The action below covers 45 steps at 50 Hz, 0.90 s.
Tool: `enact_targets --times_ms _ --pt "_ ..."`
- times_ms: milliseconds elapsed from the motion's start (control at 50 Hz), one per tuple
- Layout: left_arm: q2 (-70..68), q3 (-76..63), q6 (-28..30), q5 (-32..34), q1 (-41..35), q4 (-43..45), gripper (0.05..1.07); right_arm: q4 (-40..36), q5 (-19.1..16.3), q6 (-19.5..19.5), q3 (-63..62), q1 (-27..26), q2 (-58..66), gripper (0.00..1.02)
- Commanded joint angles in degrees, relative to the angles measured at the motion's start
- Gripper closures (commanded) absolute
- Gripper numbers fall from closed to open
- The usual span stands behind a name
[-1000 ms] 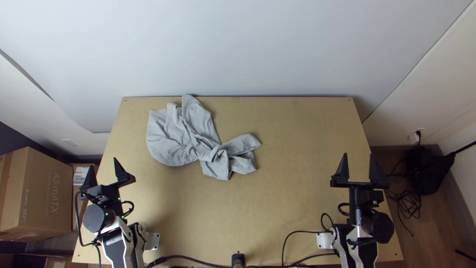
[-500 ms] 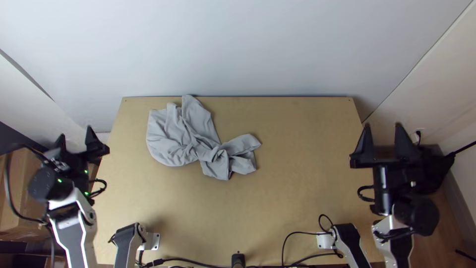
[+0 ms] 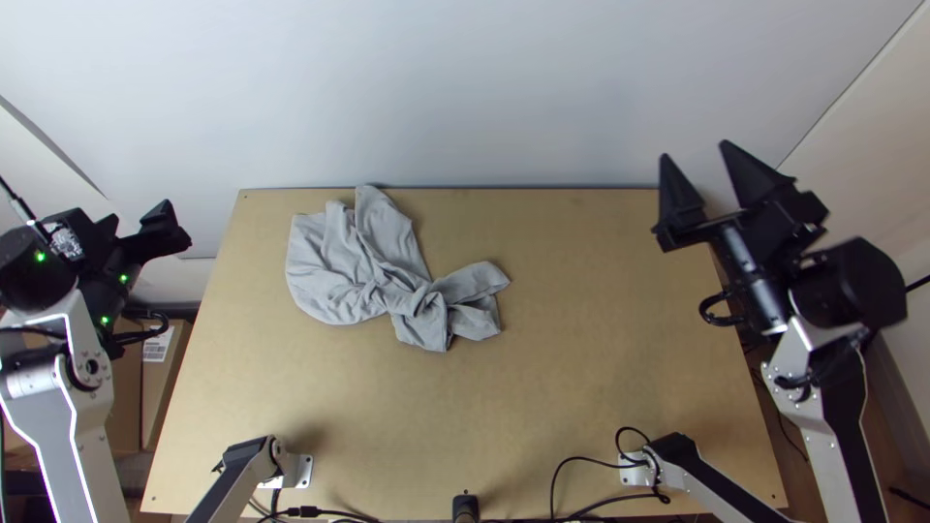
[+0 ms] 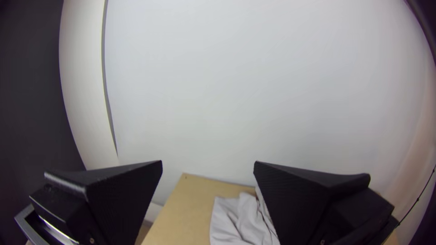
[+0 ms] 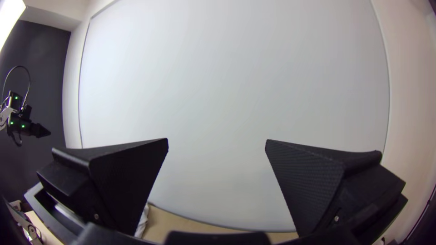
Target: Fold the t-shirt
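The grey T-shirt (image 3: 349, 276) lies bunched toward the far left of the table (image 3: 581, 368), its neckline indistinguishable. The left gripper (image 3: 139, 214) and right gripper (image 3: 695, 151) have jaws spread apart. The label (image 3: 157, 345) is too small to read.

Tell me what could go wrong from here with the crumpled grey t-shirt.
The grey cloth t-shirt lies bunched and twisted, so a grasp might pinch several layers. One end reaches the light wooden table's far edge and could slip over if pushed. Lying left of centre, the shirt may make the black right gripper overreach.
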Motion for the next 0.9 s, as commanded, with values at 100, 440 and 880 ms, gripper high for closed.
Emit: enact_targets --times_ms 100,440,880 --pt "4.6 5.9 -2.6 0.1 0.1 -8.8 0.1 -5.0 0.4 2.1 5.9 5.6 7.2 0.04" --pt "4.3 6.4 -3.7 0.4 0.8 -14.0 0.1 -17.3 0.7 7.5 6.2 17.6 19.5 0.04" --pt "6.5 4.6 -4.9 0.1 3.6 -14.6 0.1 -18.3 -1.8 19.9 -4.4 28.2 27.3 0.04"
